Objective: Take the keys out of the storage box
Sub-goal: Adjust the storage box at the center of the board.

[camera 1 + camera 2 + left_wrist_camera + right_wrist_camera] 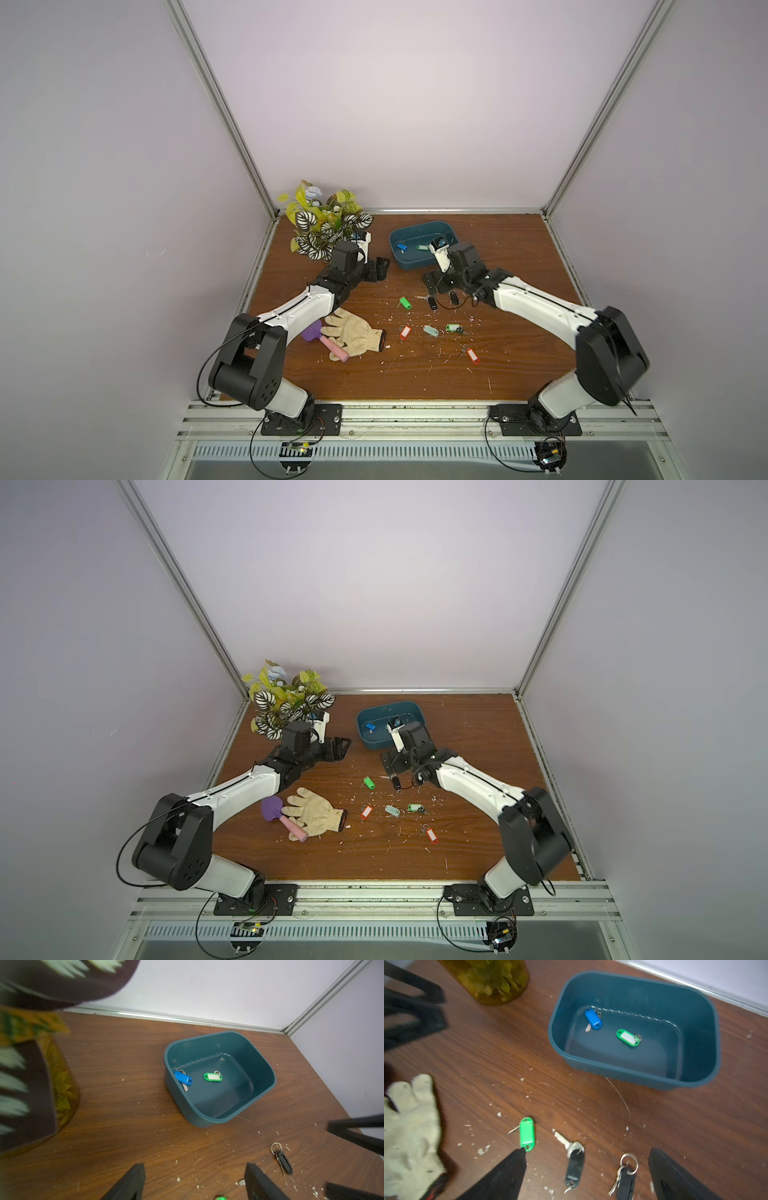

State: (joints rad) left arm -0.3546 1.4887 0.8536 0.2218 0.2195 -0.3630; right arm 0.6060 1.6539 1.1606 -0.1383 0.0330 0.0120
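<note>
The right pincer (pixel 435 286) is just in front of the storage box (pixel 415 232) in a top view; the left pincer (pixel 379 269) is beside the plant (pixel 322 226). Some keys (pixel 431 331) lie on the table (pixel 415 382). In the left wrist view the left pincer's fingers (pixel 131 1184) are wide apart and hold nothing; the box holds a blue-tag key (pixel 183 1078) and a green-tag key (pixel 212 1076). In the right wrist view the right pincer (pixel 587 1153) is wide open too, two black-tag keys (pixel 574 1164) lying loose between its fingers.
</note>
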